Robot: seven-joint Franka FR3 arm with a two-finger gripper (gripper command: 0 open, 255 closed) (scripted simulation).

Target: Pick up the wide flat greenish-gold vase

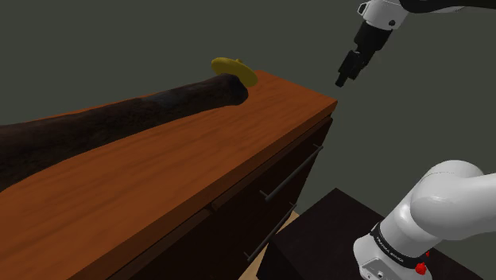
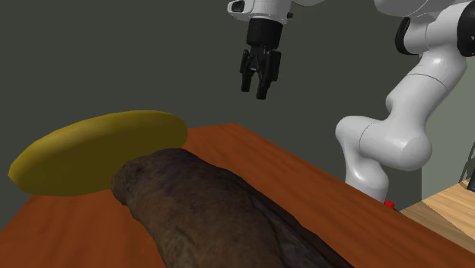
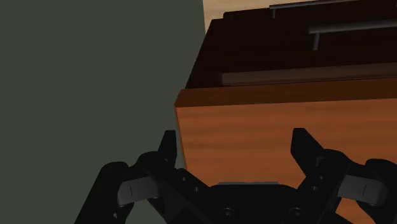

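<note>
We found the gripper (image 1: 345, 77) (image 2: 255, 87) (image 3: 235, 143) released, fingers (image 3: 168, 151) spread, above the dresser (image 1: 199, 151) corner, with the flat gold vase (image 1: 233, 68) (image 2: 91, 152) well beyond it.

Smooth and rough things
The surface (image 1: 199, 151) is smooth reddish wood with fine grain. The dark log (image 2: 221, 213) looks rough and bumpy. The vase (image 2: 84, 152) is matt greenish-gold. The arm (image 2: 396, 141) is shiny white.

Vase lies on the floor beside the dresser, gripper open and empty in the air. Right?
No: the shoulder view shows the vase on the dresser top, beside the end of the dark log. The gripper is open and empty in the air.
</note>
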